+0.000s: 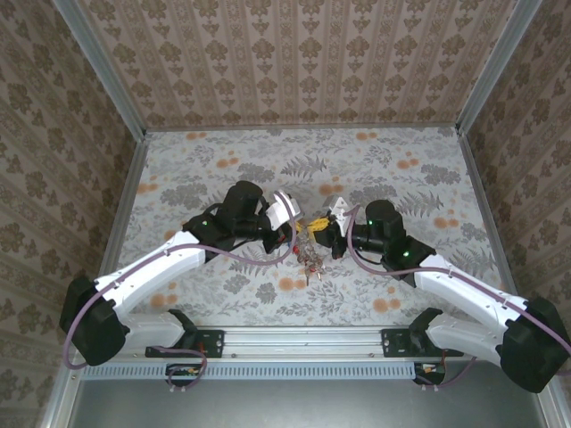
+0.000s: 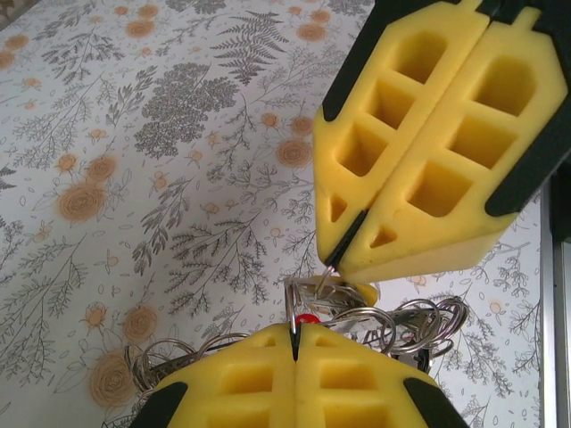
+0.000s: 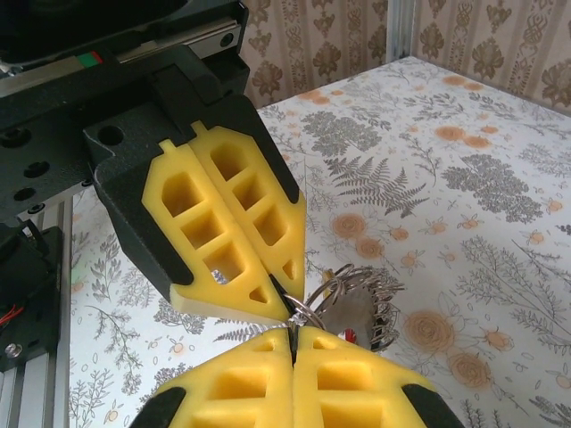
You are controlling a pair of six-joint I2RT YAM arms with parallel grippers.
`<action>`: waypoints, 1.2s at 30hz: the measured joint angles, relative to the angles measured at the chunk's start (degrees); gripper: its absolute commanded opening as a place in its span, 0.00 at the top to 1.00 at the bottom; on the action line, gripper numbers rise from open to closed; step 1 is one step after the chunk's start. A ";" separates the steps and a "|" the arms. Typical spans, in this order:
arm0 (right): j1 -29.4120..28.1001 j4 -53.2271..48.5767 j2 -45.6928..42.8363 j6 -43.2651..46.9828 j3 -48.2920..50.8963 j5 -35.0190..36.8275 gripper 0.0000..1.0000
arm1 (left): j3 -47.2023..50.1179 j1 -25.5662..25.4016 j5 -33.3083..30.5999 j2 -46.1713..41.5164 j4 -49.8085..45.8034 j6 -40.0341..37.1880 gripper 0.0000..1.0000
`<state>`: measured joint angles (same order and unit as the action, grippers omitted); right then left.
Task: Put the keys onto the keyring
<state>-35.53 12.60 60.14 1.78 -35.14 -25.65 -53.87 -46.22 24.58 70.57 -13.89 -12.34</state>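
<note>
A thin silver wire keyring (image 1: 310,241), hung with small silver metal keys (image 2: 306,318) of which at least two red plastic heads can be made out, is seen just toward 6 o'clock of the centre of the floral-patterned table (image 1: 178,178), flanked by two yellow-padded claws. The left gripper (image 2: 294,332), at the bundle's 10 o'clock, is clenched on a strand of the ring wire. The right gripper (image 3: 293,337), at 2 o'clock, is clenched too, its tips pressed into the bundle, though whether ring or key is pinched cannot be told. The bundle is raised off the table. The keyring is judged light, stiff and springy, and likely slippery against foam. The keys are expected to dangle and swing. The ring would best be taken by bare wire near its split, and a loose key by its plastic head.
</note>
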 measured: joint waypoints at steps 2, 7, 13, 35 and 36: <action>0.00 0.52 0.00 0.02 0.00 0.00 1.00 | 0.00 0.00 0.00 0.00 0.17 0.13 1.00; 0.00 1.75 0.79 -0.02 0.00 0.00 1.00 | 0.00 0.00 0.04 0.00 0.17 0.24 1.00; -0.55 2.56 1.38 -0.15 0.00 1.53 1.00 | -0.02 0.00 0.15 0.26 0.35 0.70 1.00; -0.74 3.08 0.90 -0.66 1.14 7.04 1.00 | -0.15 -0.37 0.66 2.14 1.55 0.76 1.00; -0.74 3.10 0.74 -0.63 1.14 6.73 1.00 | -0.15 -0.37 0.66 2.14 1.55 0.76 1.00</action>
<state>-36.27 15.70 60.88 1.15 -34.00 -18.92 -54.02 -46.59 25.23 72.71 -12.34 -11.57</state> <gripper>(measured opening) 0.058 0.046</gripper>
